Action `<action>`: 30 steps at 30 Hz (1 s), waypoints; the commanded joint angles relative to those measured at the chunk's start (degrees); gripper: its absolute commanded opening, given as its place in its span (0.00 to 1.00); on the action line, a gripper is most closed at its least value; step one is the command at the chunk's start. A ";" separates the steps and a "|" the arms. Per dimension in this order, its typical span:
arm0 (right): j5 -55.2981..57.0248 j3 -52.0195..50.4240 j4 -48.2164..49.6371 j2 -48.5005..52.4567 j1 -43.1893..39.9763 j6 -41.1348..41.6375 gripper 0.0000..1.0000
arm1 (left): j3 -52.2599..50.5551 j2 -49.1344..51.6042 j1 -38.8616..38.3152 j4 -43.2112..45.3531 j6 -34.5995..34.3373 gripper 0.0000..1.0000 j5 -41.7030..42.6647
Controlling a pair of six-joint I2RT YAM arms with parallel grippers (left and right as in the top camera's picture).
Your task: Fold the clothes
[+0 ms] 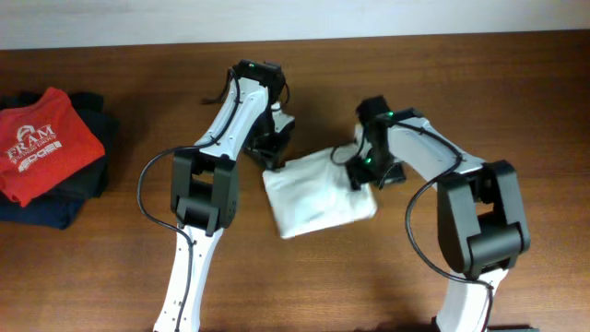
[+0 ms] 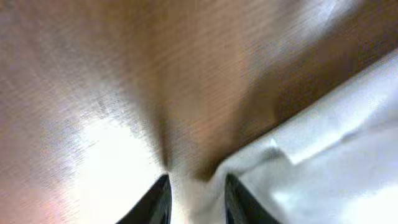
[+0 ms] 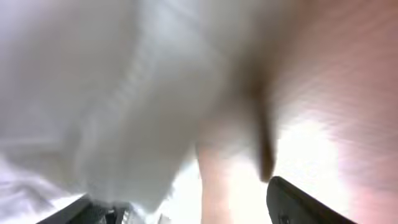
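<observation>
The white T-shirt [image 1: 318,195] lies folded into a compact rectangle in the middle of the wooden table; its chest graphic is hidden. My left gripper [image 1: 273,153] is low over the shirt's far left corner. In the left wrist view its fingers [image 2: 198,200] stand slightly apart, with the shirt's edge [image 2: 323,155] against the right finger. My right gripper [image 1: 365,171] is at the shirt's far right edge. In the right wrist view its fingers [image 3: 193,208] are wide apart, with white cloth [image 3: 106,106] lying over the left one.
A red shirt with white "FRAM" lettering [image 1: 41,143] lies on a dark folded garment [image 1: 64,198] at the table's left edge. The table's far edge [image 1: 369,37] meets a pale wall.
</observation>
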 commanded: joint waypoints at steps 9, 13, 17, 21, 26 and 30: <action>16.76 29.31 -12.87 -0.31 -6.32 -9.70 0.87 | 13.66 -2.40 1.92 10.25 1.66 0.70 15.04; 16.72 30.60 -17.55 -3.17 -10.45 -9.70 0.90 | 10.45 -1.92 1.38 22.18 4.79 0.86 28.15; 16.52 30.60 -19.89 -3.98 -11.54 -9.68 0.90 | 4.09 -1.75 -0.04 29.77 4.72 0.91 31.95; 16.52 30.60 -21.84 -3.98 -11.56 -9.66 0.89 | -2.51 -1.53 -1.66 34.42 3.96 0.91 32.96; 16.52 30.60 -22.80 -3.98 -11.56 -9.66 0.89 | -5.53 2.43 -5.20 36.06 0.63 0.69 36.46; 16.55 30.60 -22.84 -3.98 -11.56 -9.66 0.89 | -5.53 2.43 -6.51 35.71 0.63 0.17 36.37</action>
